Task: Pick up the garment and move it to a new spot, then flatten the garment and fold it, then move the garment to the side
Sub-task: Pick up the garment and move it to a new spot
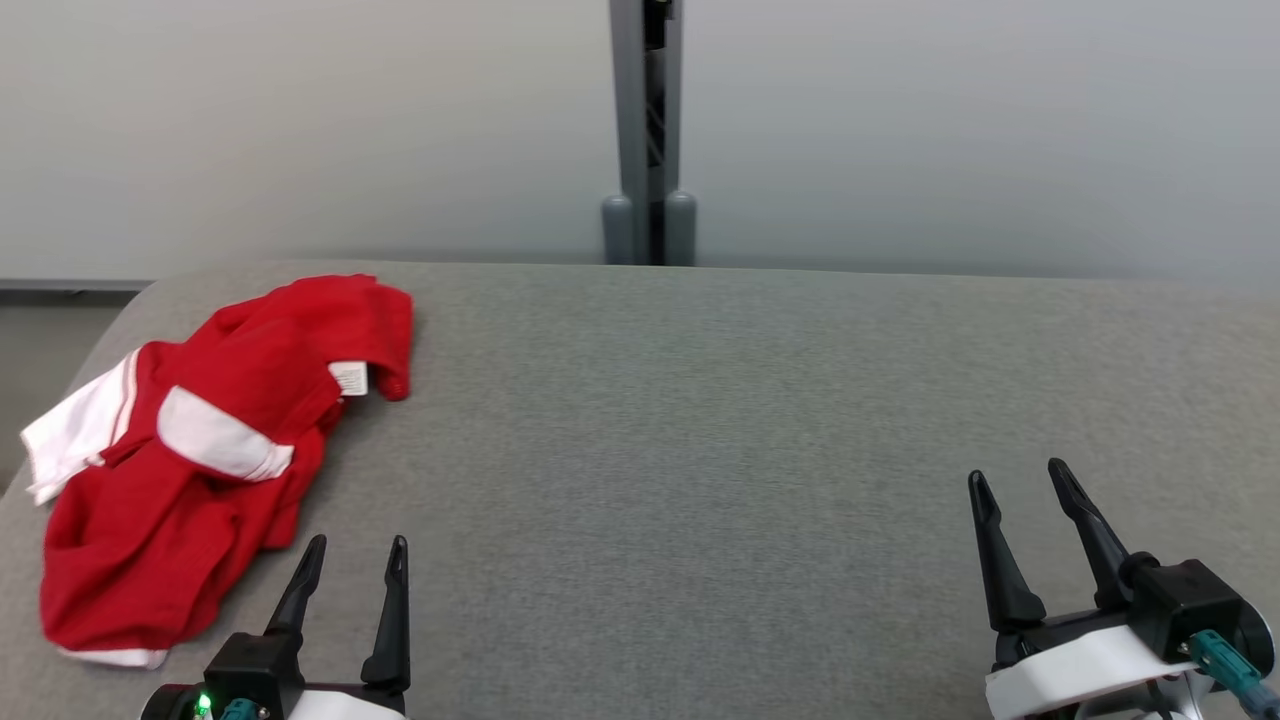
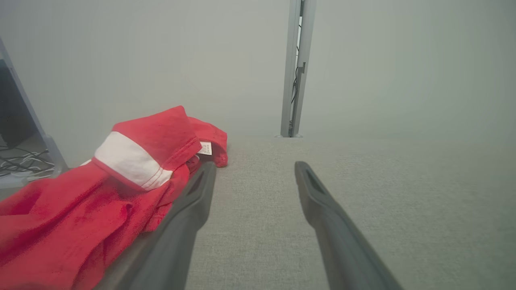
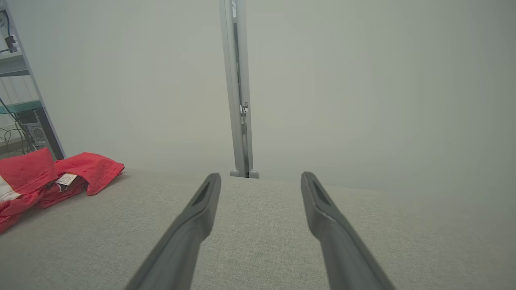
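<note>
**Red garment bunched along the bench's left edge**

The red garment (image 1: 190,470) with white patches (a small label shows at one fold) lies crumpled along the left edge of the grey bench (image 1: 700,450). The left gripper (image 1: 358,545) hovers at the near edge just beside the cloth, its 2 fingers spread apart and holding nothing. The right gripper (image 1: 1016,472) sits towards the near right corner, well apart from the garment, jaws likewise wide and empty. A grey post (image 1: 648,130) stands behind the far edge.
</note>
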Controlling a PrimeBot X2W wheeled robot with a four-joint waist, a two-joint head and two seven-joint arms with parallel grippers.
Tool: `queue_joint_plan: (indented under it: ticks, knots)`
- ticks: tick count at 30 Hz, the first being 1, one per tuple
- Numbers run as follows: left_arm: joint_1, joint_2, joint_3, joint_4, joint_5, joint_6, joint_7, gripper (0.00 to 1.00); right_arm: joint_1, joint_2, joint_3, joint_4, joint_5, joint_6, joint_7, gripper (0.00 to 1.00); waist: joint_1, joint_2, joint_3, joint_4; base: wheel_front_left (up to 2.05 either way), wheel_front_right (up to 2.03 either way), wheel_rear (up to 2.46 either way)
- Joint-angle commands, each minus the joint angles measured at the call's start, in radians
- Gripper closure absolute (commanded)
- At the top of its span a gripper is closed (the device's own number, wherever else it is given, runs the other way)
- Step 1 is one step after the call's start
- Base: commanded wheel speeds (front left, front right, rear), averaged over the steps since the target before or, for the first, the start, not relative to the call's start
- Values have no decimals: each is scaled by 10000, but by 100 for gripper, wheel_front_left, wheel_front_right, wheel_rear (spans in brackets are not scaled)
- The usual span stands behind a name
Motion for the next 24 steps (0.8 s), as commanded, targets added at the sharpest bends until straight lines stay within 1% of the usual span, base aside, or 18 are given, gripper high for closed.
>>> queue_joint_plan:
  ticks: [1, 4, 10, 14, 19, 24]
  knots:
    - [-99, 57, 42, 4, 17, 9, -10, 0, 67, -71, -5, -39, 62, 18, -69, 0, -1, -1, 15, 397, 0, 0, 0]
    - [-90, 105, 97, -19, 43, 19, -9, 0, 117, -70, 13, -50, 135, 18, -68, 0, -1, -1, 40, 1086, 0, 0, 0]
    - [-57, 179, 118, -48, 104, 16, -10, 0, 152, -68, -9, -31, 234, 18, -63, 0, -1, -1, 102, 2140, 0, 0, 0]
    - [-22, 210, 139, -91, 95, 32, -10, 0, 118, -68, 43, -6, 278, 18, -62, 0, -1, -1, 130, 2726, 0, 0, 0]
    - [40, 251, 149, -121, 95, 73, -9, 0, 85, -73, 126, 31, 361, 18, -62, 0, -1, -1, 139, 3220, 0, 0, 0]
    - [72, 289, 172, -179, 38, 98, -9, 0, 44, -73, 134, 37, 327, 18, -62, 0, -1, -1, 189, 3401, 0, 0, 0]
